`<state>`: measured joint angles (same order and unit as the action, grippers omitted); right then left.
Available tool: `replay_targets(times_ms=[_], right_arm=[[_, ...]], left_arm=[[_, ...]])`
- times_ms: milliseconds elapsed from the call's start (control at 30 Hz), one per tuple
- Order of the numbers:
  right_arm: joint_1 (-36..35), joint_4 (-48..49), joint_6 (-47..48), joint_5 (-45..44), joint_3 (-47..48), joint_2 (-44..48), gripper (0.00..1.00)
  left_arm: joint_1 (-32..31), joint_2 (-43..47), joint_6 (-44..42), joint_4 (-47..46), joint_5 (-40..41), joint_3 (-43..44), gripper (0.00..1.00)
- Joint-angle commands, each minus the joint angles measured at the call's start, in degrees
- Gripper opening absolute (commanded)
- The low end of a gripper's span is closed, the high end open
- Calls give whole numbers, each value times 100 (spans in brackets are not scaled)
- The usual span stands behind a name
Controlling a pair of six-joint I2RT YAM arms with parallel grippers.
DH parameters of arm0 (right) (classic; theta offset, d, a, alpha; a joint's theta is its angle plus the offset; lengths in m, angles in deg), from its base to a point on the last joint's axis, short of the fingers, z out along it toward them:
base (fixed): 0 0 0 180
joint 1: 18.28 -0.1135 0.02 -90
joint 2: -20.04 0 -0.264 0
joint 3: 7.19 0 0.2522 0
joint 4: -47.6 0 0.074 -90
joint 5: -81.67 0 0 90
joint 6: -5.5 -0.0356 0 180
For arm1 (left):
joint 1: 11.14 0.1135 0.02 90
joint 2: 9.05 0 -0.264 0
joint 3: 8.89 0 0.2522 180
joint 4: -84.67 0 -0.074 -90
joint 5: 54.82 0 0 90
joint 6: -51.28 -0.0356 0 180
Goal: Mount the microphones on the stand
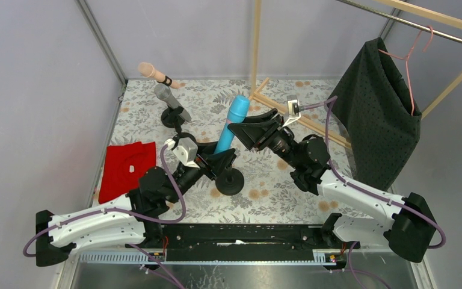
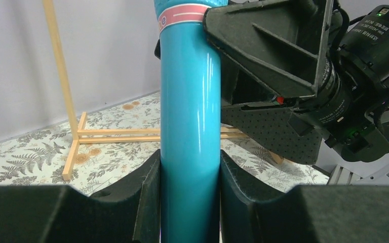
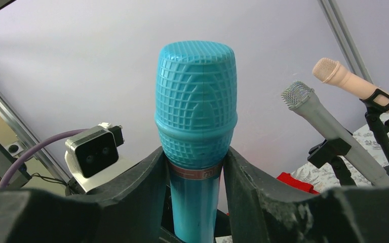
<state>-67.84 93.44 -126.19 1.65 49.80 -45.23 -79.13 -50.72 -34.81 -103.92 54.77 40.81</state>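
Observation:
The cyan-blue microphone [image 1: 233, 120] stands tilted over the middle of the table, head up. My left gripper [image 1: 216, 158] is shut on its lower body [image 2: 190, 126], both pads tight against it. My right gripper [image 1: 246, 129] is still part open around its neck just under the ribbed head [image 3: 196, 111], with a finger on each side of the collar. A black round stand base [image 1: 230, 180] sits just below the blue microphone's lower end. At the back left, the silver-grey microphone [image 1: 171, 99] and the peach-pink microphone [image 1: 151, 72] each sit in a clip on a black stand [image 3: 380, 126].
A red cloth [image 1: 126, 168] lies at the left on the floral table cover. A wooden rack [image 1: 255, 42] rises at the back, its foot rails [image 2: 116, 132] lying on the table. A dark garment [image 1: 379, 102] hangs from it on a pink hanger at the right.

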Motion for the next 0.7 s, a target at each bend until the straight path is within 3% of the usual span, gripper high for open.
replay_targets(times_ms=[0, 67, 133, 200, 467, 667], right_arm=[[-36, 383, -90, 75, 240, -19, 48], [-34, 364, -85, 91, 246, -27, 49], [-34, 345, -77, 123, 239, -36, 60], [-36, 330, -76, 140, 234, -38, 63], [-31, 282, -102, 132, 237, -102, 54], [-36, 231, -137, 214, 282, -216, 61]], left_arm=[[-22, 123, 72, -176, -54, -61, 0], [-22, 129, 59, -144, -44, -72, 0], [-22, 132, 57, -115, -49, -78, 0], [-22, 125, 58, -91, -53, -79, 0], [-22, 140, 76, -20, -109, -88, 0], [-27, 158, 23, 69, -125, -91, 0]])
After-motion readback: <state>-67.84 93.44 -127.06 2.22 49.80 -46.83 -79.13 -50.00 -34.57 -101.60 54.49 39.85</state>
